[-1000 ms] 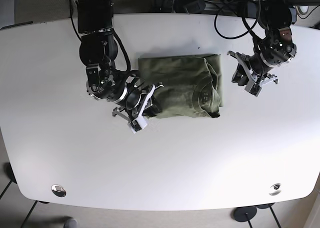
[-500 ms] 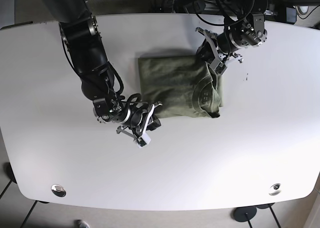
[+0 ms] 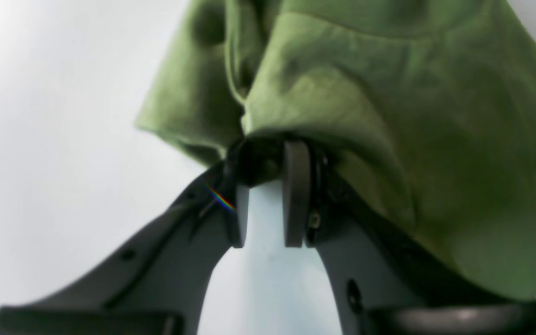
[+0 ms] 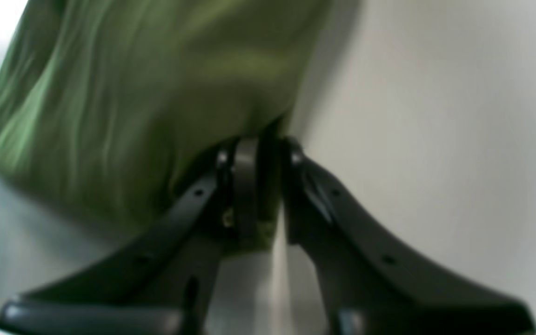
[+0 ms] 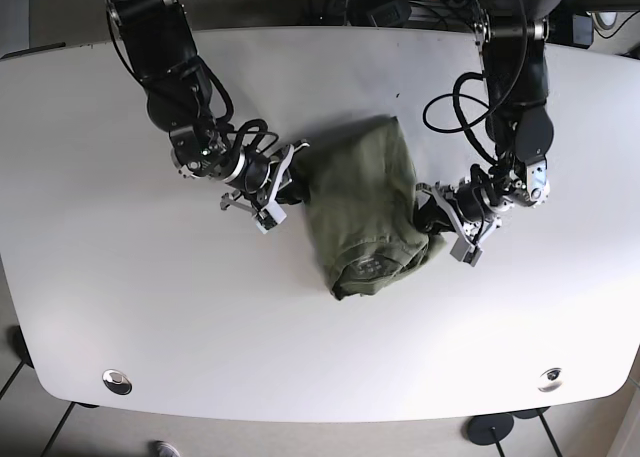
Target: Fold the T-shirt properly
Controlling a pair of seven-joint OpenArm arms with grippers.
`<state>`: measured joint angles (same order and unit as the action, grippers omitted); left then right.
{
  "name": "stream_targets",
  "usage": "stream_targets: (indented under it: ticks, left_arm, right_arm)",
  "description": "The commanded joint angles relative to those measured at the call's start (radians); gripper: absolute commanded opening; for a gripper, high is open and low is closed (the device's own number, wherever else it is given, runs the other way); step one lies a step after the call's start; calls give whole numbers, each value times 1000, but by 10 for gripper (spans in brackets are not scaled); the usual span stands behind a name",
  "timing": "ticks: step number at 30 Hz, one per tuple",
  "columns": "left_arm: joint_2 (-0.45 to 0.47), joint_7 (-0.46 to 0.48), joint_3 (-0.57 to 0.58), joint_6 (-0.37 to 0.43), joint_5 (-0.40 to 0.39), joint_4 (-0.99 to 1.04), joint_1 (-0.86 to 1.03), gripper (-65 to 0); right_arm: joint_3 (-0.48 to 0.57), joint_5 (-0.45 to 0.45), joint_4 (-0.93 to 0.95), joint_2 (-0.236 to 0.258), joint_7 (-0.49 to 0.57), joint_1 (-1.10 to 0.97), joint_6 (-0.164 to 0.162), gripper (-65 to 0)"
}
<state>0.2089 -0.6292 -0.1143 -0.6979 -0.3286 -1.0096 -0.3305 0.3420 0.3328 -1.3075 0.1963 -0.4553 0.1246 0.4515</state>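
Olive-green T-shirt (image 5: 365, 205) lying bunched near the middle of the white table (image 5: 320, 347), folded into a narrow, slanted bundle running from upper left to lower right in the base view, with the rolled collar end lowest. Left gripper (image 5: 441, 219) positioned at the bundle's right edge, touching the cloth; in the left wrist view, jaws of the left gripper (image 3: 263, 160) set close together with a fold of the T-shirt (image 3: 370, 116) pinched at the tips, fabric draped over the right-hand finger (image 3: 296, 186) and hanging down beside it. Pale gap visible between the lower parts of the pads, so grip confined to the tips. Right gripper (image 5: 285, 185) positioned at the bundle's upper left edge, against the cloth; in the right wrist view, jaws of the right gripper (image 4: 263, 149) drawn nearly together with the edge of the T-shirt (image 4: 156, 79) caught between them, though the picture is blurred and the depth of the hold appears shallow at best. Cloth in both wrist views lifted and rumpled rather than flat. Black cables (image 5: 455, 97) looped above the left arm.
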Motion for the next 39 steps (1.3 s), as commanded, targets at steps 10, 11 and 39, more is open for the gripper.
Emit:
stream_targets:
  ticks: [10,11,39]
  left_arm:
    - [31,2,1,0,-8,-277,-20,-542]
    - [-4,-17,14,47,-8,-332,9,-540]
    - [139,292,279,493,-10,-139,242,-251]
  right_arm:
    - [-1,7,-202,-30,-106,-85,3,-571]
    - [-10,7,-202,-28,-113,-81,3,-571]
    - [-418,167,-289,5,-175,-87,11,-571]
